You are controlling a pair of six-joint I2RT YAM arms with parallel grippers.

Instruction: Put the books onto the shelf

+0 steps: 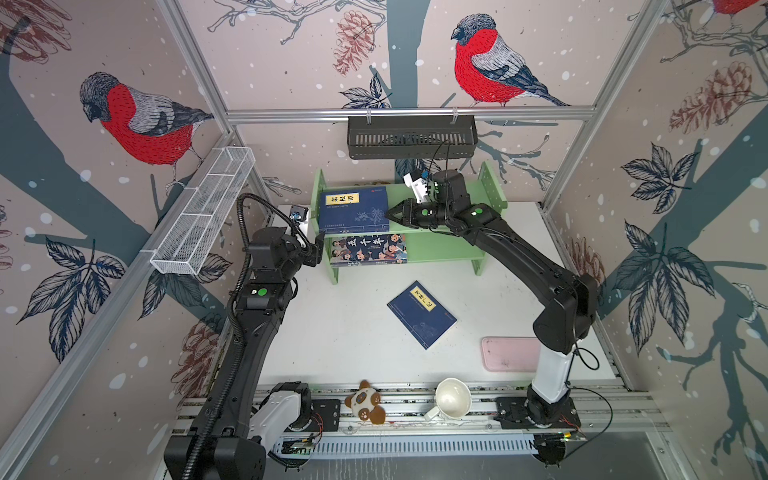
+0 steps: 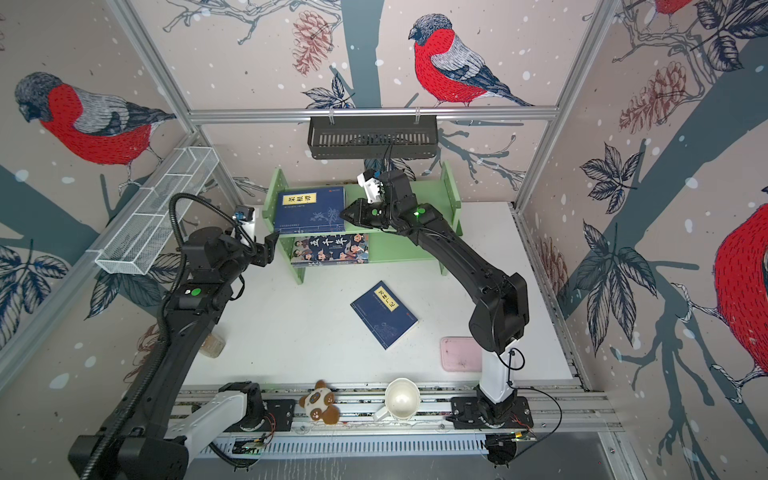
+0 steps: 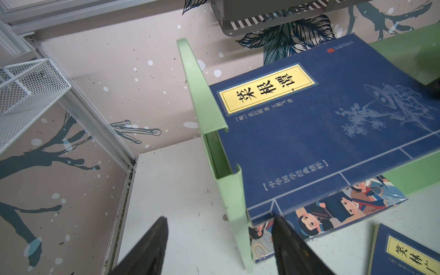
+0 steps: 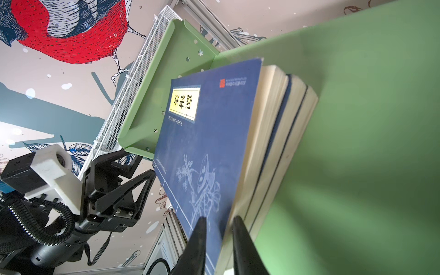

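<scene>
A white wire mesh basket (image 1: pixel 199 212) hangs along the left wall, above the table edge. The left gripper (image 3: pixel 220 221) sits just outside the left side panel of the light green wooden two-tier shelf (image 1: pixel 444 249). Its jaws are wide apart with nothing between them, and bare white table (image 1: pixel 332 332) lies open in front of it.

A stack of three navy blue paperbacks (image 4: pixel 285 142) lies flat on the upper tier, close against that left panel. The right gripper (image 4: pixel 219 221) comes in from the right over the upper tier. Its jaws are narrow, with the tips at the right-hand edge of the top paperback (image 1: pixel 353 210), which carries a yellow title label.

A larger cartoon-cover paperback with big white characters (image 1: pixel 368 248) lies at the left end of the lower tier, its front edge past the board. The right half of that tier is bare green.

One loose navy paperback (image 1: pixel 422 313) lies flat and askew on the table, well apart from the shelf, with open surface all round. Farther right is a pink flat tray (image 1: pixel 509 353), partly hidden by the right arm.
</scene>
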